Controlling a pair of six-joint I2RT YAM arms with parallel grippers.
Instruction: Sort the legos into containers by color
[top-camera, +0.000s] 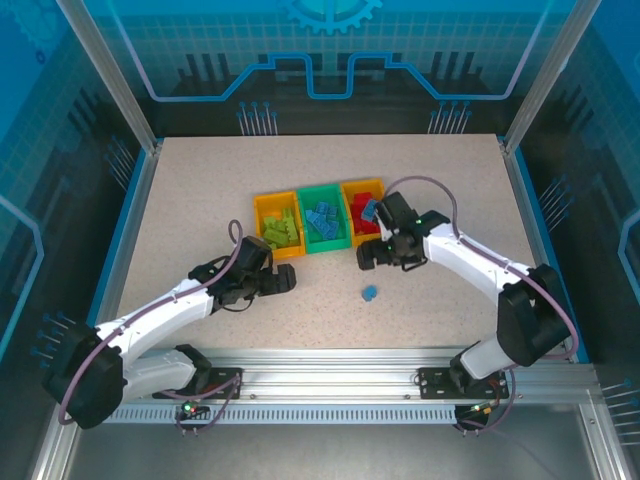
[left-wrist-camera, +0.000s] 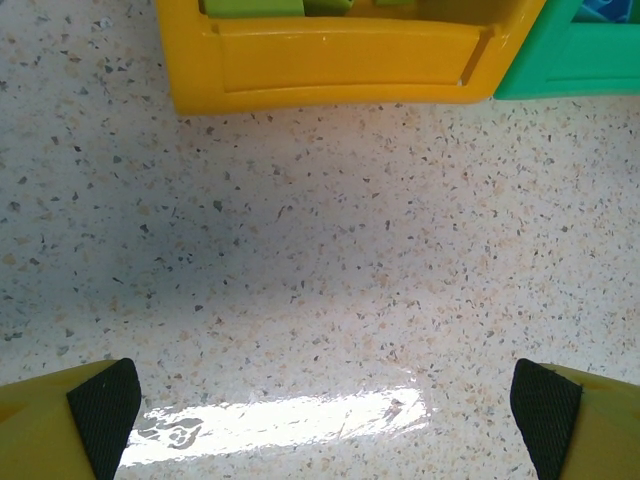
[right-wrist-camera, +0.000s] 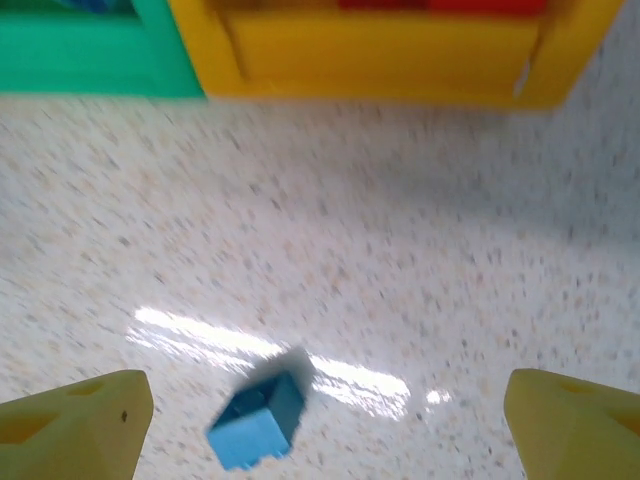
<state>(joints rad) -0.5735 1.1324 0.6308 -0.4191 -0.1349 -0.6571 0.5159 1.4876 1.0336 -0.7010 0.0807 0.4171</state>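
A lone blue lego lies on the speckled table in front of the bins. My right gripper hangs open just behind it, empty, the brick nearer its left finger. The three joined bins hold sorted bricks: the left orange-yellow bin has lime green ones, the green middle bin blue ones, the right orange-yellow bin red ones and a blue one. My left gripper is open and empty in front of the left bin.
Raised blue rails and metal posts border the table. The arm bases sit on a rail along the near edge.
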